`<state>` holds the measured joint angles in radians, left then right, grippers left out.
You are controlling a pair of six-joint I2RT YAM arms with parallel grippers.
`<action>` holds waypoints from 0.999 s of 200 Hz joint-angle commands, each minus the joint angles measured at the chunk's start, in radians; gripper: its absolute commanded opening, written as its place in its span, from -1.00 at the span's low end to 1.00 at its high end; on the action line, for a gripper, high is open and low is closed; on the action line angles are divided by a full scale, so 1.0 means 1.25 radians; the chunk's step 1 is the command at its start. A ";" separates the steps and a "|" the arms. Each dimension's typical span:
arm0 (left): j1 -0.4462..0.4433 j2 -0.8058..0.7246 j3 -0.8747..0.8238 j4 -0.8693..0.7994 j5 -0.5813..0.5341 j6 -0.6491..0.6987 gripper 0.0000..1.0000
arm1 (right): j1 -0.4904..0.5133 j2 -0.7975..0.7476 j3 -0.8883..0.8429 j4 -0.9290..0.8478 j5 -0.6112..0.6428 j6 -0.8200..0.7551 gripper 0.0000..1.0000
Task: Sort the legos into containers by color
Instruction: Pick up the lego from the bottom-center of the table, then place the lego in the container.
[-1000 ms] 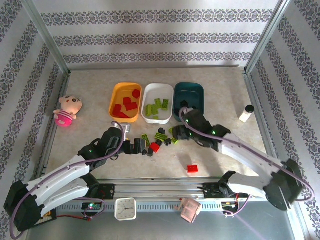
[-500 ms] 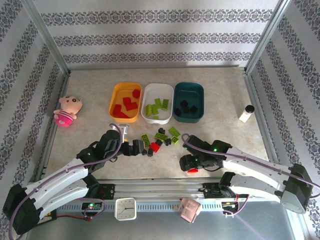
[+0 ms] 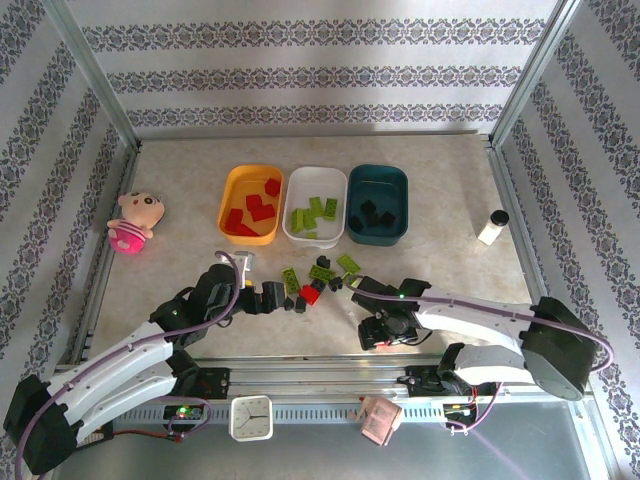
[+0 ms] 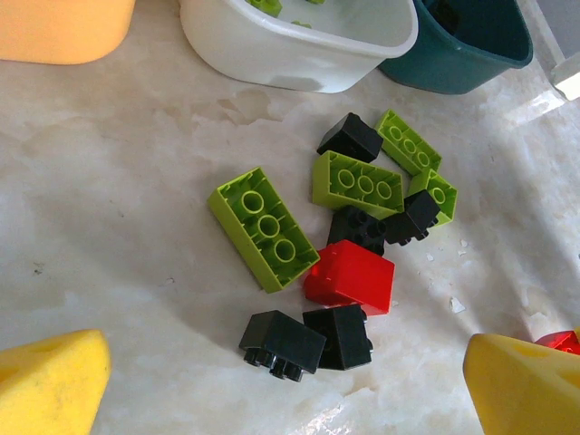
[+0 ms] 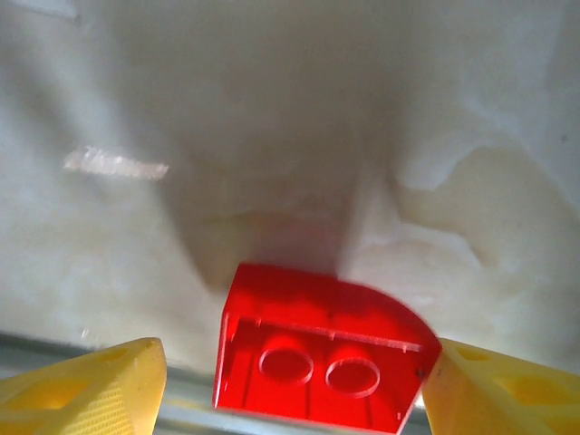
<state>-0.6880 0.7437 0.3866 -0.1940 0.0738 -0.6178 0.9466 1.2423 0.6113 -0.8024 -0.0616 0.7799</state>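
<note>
Far left on the tabletop (image 3: 180, 170): pink plush doll (image 3: 133, 222), well apart from everything else.

Next, toward the back: orange-yellow tray (image 3: 228, 190) with several red bricks (image 3: 255, 208) inside.

In front of it, left gripper (image 3: 286, 297) raised well above the table, spread fully wide and gripping nothing. In the left wrist view, yellow pads (image 4: 45, 381) at the two bottom corners, nothing caught between them.

Just beside the orange-yellow tray: white tray (image 3: 296, 182) holding lime green bricks (image 3: 313, 213).

Just ahead of the left gripper, near the white tray's front: loose pile (image 3: 320, 272) of unsorted legos. In it, a long lime brick (image 4: 263, 227), a red brick (image 4: 352, 276) touching its end, loose black bricks (image 4: 283, 342) nearest the camera, more lime and black behind.

Then dark teal tray (image 3: 400, 180) with a few sorted black bricks (image 3: 372, 212).

Nearer the table's front edge: right gripper (image 3: 383, 337) down around a lone red brick (image 5: 322, 349), hollow underside up, flat on the table. Partly open, one pad (image 5: 86, 385) on each side. Clear gap on one side, the other pad just beside the brick's corner; not clamped.

Far right: small white bottle (image 3: 492, 227) with black cap, upright.
</note>
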 commanded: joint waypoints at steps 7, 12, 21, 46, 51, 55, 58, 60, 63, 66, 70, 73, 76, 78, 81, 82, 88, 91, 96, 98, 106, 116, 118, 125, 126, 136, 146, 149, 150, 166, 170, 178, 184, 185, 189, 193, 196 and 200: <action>-0.009 -0.015 0.006 -0.009 -0.016 0.000 0.99 | -0.020 0.043 -0.014 0.045 -0.005 -0.028 0.39; -0.009 -0.015 0.006 -0.011 -0.017 -0.001 0.99 | -0.022 0.051 -0.012 0.048 -0.006 -0.033 0.36; -0.009 -0.018 0.006 -0.013 -0.017 -0.001 0.99 | -0.025 0.062 -0.008 0.050 -0.010 -0.040 0.32; -0.009 -0.024 0.007 -0.024 -0.021 -0.002 0.99 | -0.028 0.087 -0.001 0.053 -0.020 -0.056 0.15; -0.009 -0.026 0.008 -0.027 -0.022 -0.002 0.99 | -0.028 0.089 0.002 0.051 -0.021 -0.058 0.09; -0.010 -0.028 0.009 -0.029 -0.025 -0.002 0.99 | -0.028 0.088 0.005 0.050 -0.023 -0.061 0.05; -0.009 -0.030 0.010 -0.031 -0.026 0.000 0.99 | -0.028 0.087 0.007 0.049 -0.025 -0.063 0.01; -0.009 -0.032 0.010 -0.033 -0.027 0.000 0.99 | -0.028 0.087 0.008 0.049 -0.026 -0.063 -0.01; -0.009 -0.034 0.012 -0.035 -0.029 0.000 0.99 | -0.028 0.084 0.012 0.048 -0.028 -0.066 -0.05; -0.009 -0.036 0.013 -0.039 -0.029 0.000 0.99 | -0.029 0.083 0.015 0.048 -0.029 -0.067 -0.08; -0.009 -0.039 0.013 -0.043 -0.031 0.001 0.99 | -0.028 0.080 0.022 0.046 -0.030 -0.071 -0.11; -0.009 -0.042 0.015 -0.045 -0.033 0.002 0.99 | -0.029 0.078 0.028 0.044 -0.030 -0.074 -0.14; -0.009 -0.044 0.016 -0.049 -0.035 0.003 0.99 | -0.029 0.074 0.037 0.041 -0.030 -0.077 -0.16; -0.009 -0.046 0.017 -0.051 -0.037 0.003 0.99 | -0.029 0.073 0.040 0.039 -0.032 -0.078 -0.16; -0.009 -0.049 0.019 -0.056 -0.039 0.004 0.99 | -0.029 0.068 0.050 0.035 -0.032 -0.082 -0.19; -0.009 -0.050 0.019 -0.057 -0.039 0.004 0.99 | -0.029 0.067 0.055 0.035 -0.033 -0.084 -0.19; -0.009 -0.055 0.023 -0.066 -0.041 0.011 0.99 | -0.030 0.060 0.078 0.030 -0.032 -0.090 -0.21; -0.009 -0.058 0.026 -0.070 -0.043 0.012 0.99 | -0.030 0.056 0.090 0.029 -0.031 -0.096 -0.22; -0.009 -0.065 0.031 -0.082 -0.051 0.011 0.99 | -0.030 0.050 0.114 0.026 -0.029 -0.103 -0.24; -0.009 -0.067 0.033 -0.088 -0.056 0.011 0.99 | -0.030 0.049 0.124 0.025 -0.027 -0.107 -0.24; -0.009 -0.078 0.041 -0.113 -0.075 0.008 0.99 | -0.034 0.043 0.165 0.023 -0.018 -0.124 -0.26; -0.009 -0.096 0.050 -0.142 -0.099 0.008 0.99 | -0.042 0.046 0.227 0.036 -0.011 -0.152 -0.28; -0.009 -0.101 0.051 -0.147 -0.105 0.007 0.99 | -0.044 0.048 0.238 0.040 -0.010 -0.157 -0.28; -0.009 -0.120 0.052 -0.163 -0.119 0.005 0.99 | -0.053 0.062 0.280 0.056 -0.006 -0.177 -0.29; -0.009 -0.121 0.052 -0.165 -0.121 0.004 0.99 | -0.054 0.064 0.286 0.058 -0.006 -0.179 -0.29; -0.009 -0.151 0.050 -0.183 -0.136 -0.003 0.99 | -0.065 0.097 0.347 0.094 -0.009 -0.212 -0.30; -0.009 -0.180 0.046 -0.197 -0.147 -0.012 0.99 | -0.071 0.143 0.413 0.135 -0.007 -0.246 -0.30; -0.009 -0.187 0.047 -0.201 -0.149 -0.016 0.99 | -0.073 0.158 0.432 0.148 -0.007 -0.256 -0.30; -0.009 -0.190 0.046 -0.202 -0.151 -0.017 0.99 | -0.073 0.164 0.439 0.153 -0.006 -0.260 -0.30; -0.008 -0.224 0.044 -0.230 -0.162 -0.028 0.99 | -0.087 0.257 0.535 0.237 -0.011 -0.297 -0.29; -0.009 -0.229 0.044 -0.236 -0.163 -0.029 0.99 | -0.092 0.282 0.566 0.257 -0.011 -0.305 -0.29; -0.009 -0.237 0.046 -0.248 -0.163 -0.032 0.99 | -0.099 0.337 0.617 0.290 -0.012 -0.320 -0.29; -0.009 -0.240 0.047 -0.255 -0.160 -0.032 0.99 | -0.102 0.380 0.661 0.310 -0.006 -0.331 -0.29; -0.009 -0.241 0.046 -0.256 -0.158 -0.032 0.99 | -0.103 0.386 0.668 0.313 -0.006 -0.334 -0.29; -0.009 -0.244 0.047 -0.259 -0.156 -0.031 0.99 | -0.104 0.414 0.697 0.322 -0.001 -0.341 -0.29; -0.009 -0.245 0.048 -0.263 -0.154 -0.032 0.99 | -0.106 0.440 0.726 0.330 0.004 -0.349 -0.29; -0.009 -0.246 0.048 -0.266 -0.154 -0.032 0.99 | -0.106 0.461 0.745 0.338 0.006 -0.355 -0.29; -0.009 -0.246 0.047 -0.269 -0.152 -0.033 0.99 | -0.108 0.486 0.772 0.351 0.005 -0.362 -0.29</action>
<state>-0.6880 0.4488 0.4187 -0.4461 -0.0963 -0.6380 0.8268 1.6894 1.4208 -0.4988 -0.0776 0.4294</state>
